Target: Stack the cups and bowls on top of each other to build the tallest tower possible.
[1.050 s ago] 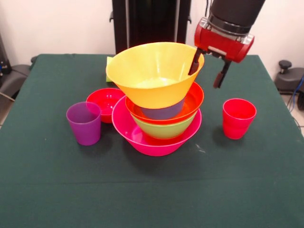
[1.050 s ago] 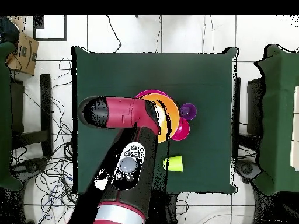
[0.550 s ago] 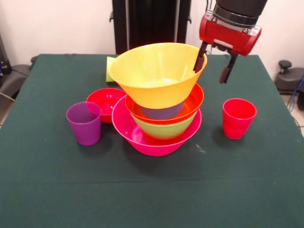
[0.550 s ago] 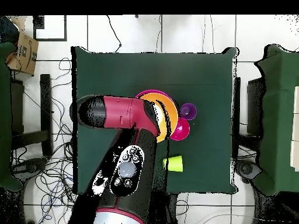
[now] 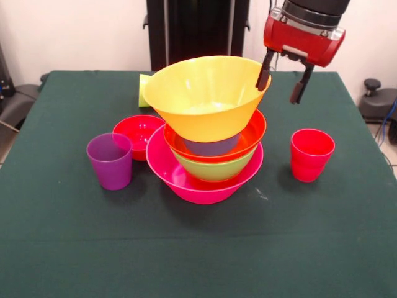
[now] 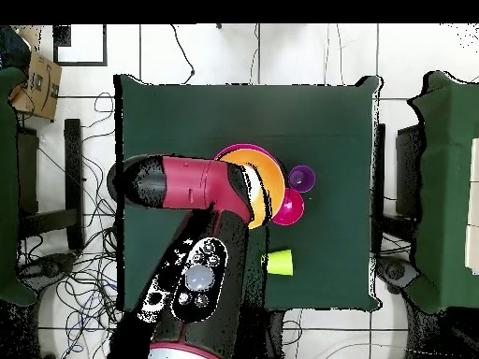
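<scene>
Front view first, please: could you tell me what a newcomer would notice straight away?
The tower of nested glossy plastic bowls stands mid-table, with a wide yellow-orange bowl tilted on top and a wide pink bowl as its base. The red and black open gripper hangs beside the top bowl's rim. A small translucent red cup and a similar purple cup flank the tower.

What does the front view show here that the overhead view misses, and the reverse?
Front only: the open end effector above the yellow bowl's rim, the red cup, and the tower's lower green bowl. Overhead only: the lime green cup lying on its side, in full. Both: the yellow bowl, pink bowl, purple cup and small red bowl.
</scene>
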`<state>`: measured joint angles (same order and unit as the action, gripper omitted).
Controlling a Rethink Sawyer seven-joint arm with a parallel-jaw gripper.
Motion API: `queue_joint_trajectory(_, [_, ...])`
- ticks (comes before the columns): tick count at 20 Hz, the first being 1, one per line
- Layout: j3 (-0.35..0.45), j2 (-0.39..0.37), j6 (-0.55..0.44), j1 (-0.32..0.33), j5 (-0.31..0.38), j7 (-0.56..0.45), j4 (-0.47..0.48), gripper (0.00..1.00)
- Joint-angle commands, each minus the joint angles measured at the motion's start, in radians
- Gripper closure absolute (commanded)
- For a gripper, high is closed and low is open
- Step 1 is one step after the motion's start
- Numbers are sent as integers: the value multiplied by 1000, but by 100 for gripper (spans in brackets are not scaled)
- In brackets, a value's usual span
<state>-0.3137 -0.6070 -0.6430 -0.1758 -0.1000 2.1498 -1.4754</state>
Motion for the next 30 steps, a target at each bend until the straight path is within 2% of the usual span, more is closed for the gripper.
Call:
queue_joint_trajectory(1, [25, -64, -144, -34, -8, 145, -91, 0])
queue_joint_trajectory(7, [1, -156, -196, -51, -6, 134, -147, 0])
queue_joint_trajectory(14, [-17, -218, -262, -76, -14, 155, -164, 0])
queue_joint_trajectory(17, [-18, -221, -296, -83, -16, 163, -141, 0])
queue_joint_trajectory(21, [-16, -213, -303, -88, -17, 171, -126, 0])
queue_joint_trajectory(25, [-1, -195, -270, -84, -26, 175, -119, 0])
queue_joint_trajectory(30, [-12, -182, -298, -101, -24, 197, -86, 0])
